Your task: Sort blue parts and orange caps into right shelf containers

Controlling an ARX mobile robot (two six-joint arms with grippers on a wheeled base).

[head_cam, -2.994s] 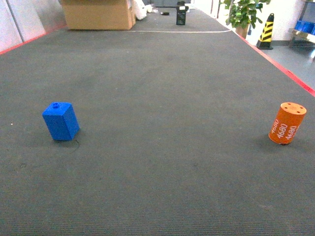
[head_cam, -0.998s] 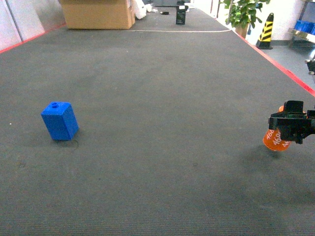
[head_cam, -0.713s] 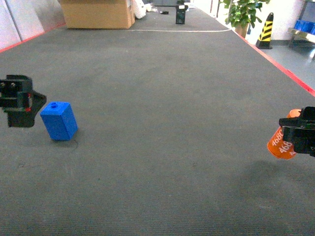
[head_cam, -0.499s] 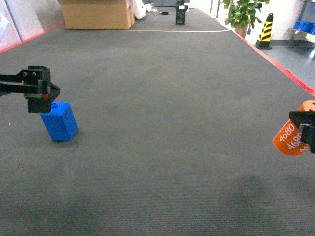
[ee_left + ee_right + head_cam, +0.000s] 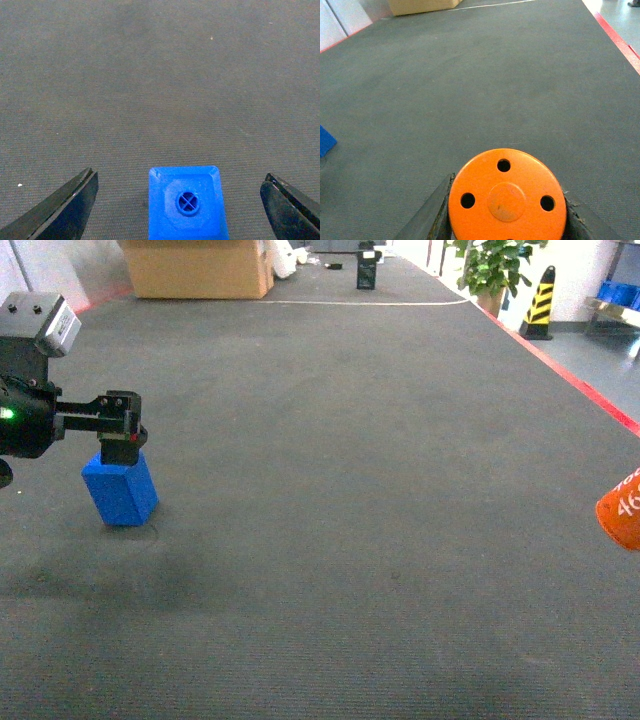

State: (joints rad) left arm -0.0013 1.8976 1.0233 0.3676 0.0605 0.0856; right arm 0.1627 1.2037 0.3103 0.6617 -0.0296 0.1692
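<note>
My left hand (image 5: 185, 205) is spread wide over the blue part (image 5: 187, 202), fingers (image 5: 65, 207) on either side, not touching it; the part stands at lower left of the head view on the dark grey surface (image 5: 350, 440). My right hand (image 5: 507, 220) is clamped on the orange cap (image 5: 507, 197), which sits at the right edge of the head view w/ the floor visible beneath it.

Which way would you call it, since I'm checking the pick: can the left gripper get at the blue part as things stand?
Probably yes. The left gripper is open, its fingers apart on either side of the blue part and not touching it. Only bare carpet surrounds it.
</note>
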